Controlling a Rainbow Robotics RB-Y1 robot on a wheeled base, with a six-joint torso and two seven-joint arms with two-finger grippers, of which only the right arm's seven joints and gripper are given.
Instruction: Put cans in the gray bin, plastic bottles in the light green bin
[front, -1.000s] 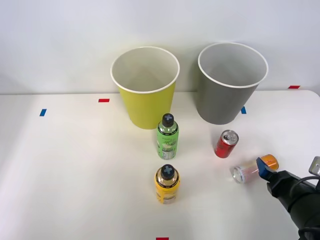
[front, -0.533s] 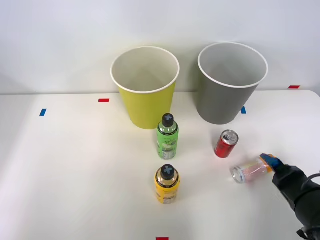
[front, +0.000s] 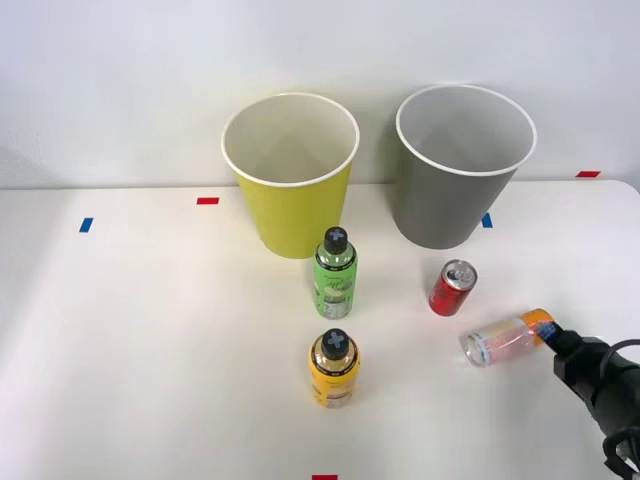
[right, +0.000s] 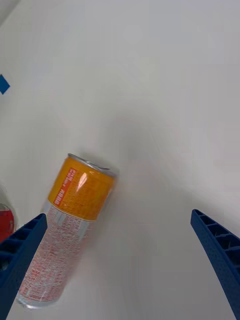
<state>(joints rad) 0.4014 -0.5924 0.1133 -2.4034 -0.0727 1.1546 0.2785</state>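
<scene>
The right gripper (right: 120, 265) sits at the lower right of the front view, fingers spread wide and empty; in the wrist view one blue ribbed finger (right: 22, 260) overlaps the side of the orange can (front: 506, 338) and the other (right: 220, 255) stands well clear over bare table (front: 150, 350). That can lies on its side at the right of the front frame, silver bottom toward the frame's center, orange end toward the arm. Lying flat, it probably calls for a grasp across its body, which would explain the wide spread, though the can is off to one finger's side rather than centered between them, so a sideways shift looks needed before closing. The red can (front: 452, 288) stands upright just above and left of it, near enough that a careless approach might knock it. The gray bin (front: 462, 170) stands at upper right, directly behind both cans, a short carry. The green bin (front: 292, 178) stands beside it at upper center, with the green bottle (front: 335, 274) upright in front of it and the yellow bottle (front: 334, 369) upright lower in the frame. All four items are on the table, so no sorting is done yet.
</scene>
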